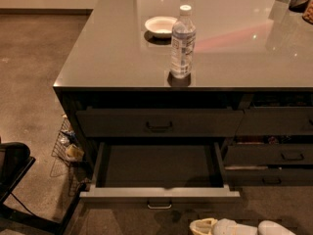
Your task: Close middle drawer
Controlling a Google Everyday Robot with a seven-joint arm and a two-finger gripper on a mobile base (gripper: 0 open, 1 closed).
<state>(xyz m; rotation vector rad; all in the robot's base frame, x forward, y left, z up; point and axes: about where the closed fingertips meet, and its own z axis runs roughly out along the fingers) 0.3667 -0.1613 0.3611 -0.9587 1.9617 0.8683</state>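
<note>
middle drawer (195, 193) open | hand (244, 227) bottom edge, cut off

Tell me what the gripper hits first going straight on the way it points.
Probably the front of the open middle drawer, right of its handle. The gripper sits at the bottom edge just before it; heading and depth are unclear.

Single cam, set high, tilted down & fwd at cabinet front, fairly close, countertop (112, 58) fills upper half, open middle drawer (161, 193) juts toward lens, gripper (239, 227) at btm edge, right of ctr, just below drawer front.
</note>
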